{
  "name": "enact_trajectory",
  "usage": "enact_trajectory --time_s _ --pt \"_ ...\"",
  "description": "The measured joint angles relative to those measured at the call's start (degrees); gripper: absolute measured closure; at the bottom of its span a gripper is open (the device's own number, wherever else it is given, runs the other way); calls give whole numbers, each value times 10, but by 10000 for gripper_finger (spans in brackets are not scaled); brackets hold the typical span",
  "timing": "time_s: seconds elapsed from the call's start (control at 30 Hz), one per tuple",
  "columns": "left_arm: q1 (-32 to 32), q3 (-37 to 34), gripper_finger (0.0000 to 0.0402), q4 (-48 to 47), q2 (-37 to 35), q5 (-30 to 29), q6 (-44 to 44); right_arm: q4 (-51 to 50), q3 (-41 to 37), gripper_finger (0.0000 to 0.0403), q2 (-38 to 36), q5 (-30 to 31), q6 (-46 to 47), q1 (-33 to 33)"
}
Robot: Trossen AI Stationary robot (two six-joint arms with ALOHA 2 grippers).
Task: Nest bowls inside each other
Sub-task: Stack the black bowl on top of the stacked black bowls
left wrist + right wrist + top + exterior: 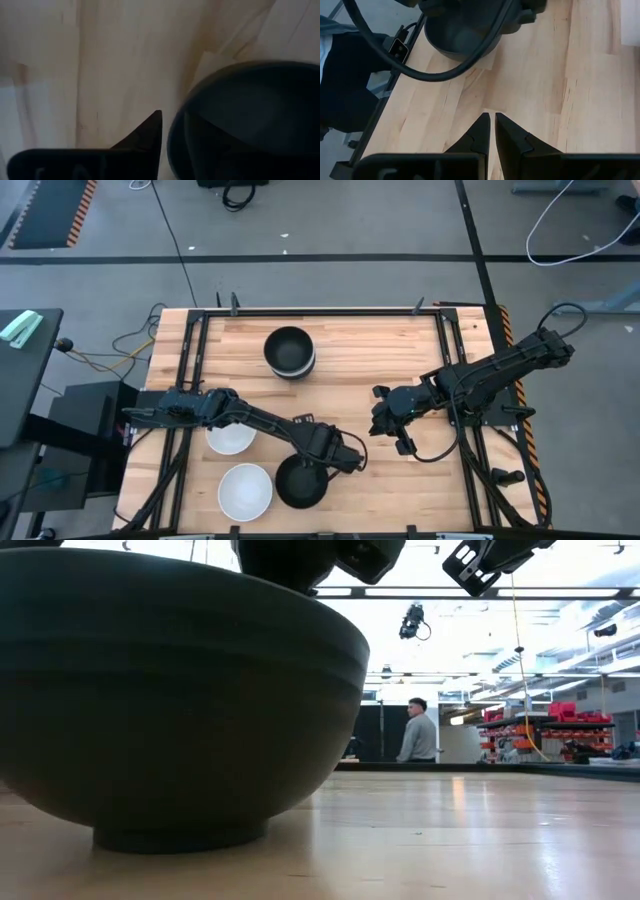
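Observation:
A black bowl (pixel 298 483) stands on its foot (pixel 180 836) near the table's near edge. My left gripper (pixel 320 463) points down over its far rim. One finger (pixel 142 142) stands just outside the rim (pixel 176 125). A strip of table shows between them, and the other finger is lost in the dark inside the bowl. One white bowl (pixel 245 491) sits left of the black bowl, and another white bowl (pixel 229 438) lies partly under the left arm. At the far middle a black bowl (pixel 288 347) sits in a white one. My right gripper (pixel 492 120) hangs right of centre, its fingers almost together, with nothing between them.
A dark metal frame (pixel 190 370) runs along the table's left, right and far edges. The left arm's cable (pixel 445 75) loops over the table to the right of the near black bowl. Bare wood lies between the far bowls and the near ones. A person (pixel 418 732) stands far off in the room.

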Motion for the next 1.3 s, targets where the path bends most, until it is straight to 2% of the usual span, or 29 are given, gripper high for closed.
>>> enact_trajectory --time_s 0.2,1.3 --pt "1 -18 319 -1 1 33 8 -1 0 366 0 0 0 0" --pt "14 -18 311 25 24 51 74 -2 0 366 0 0 5 0"
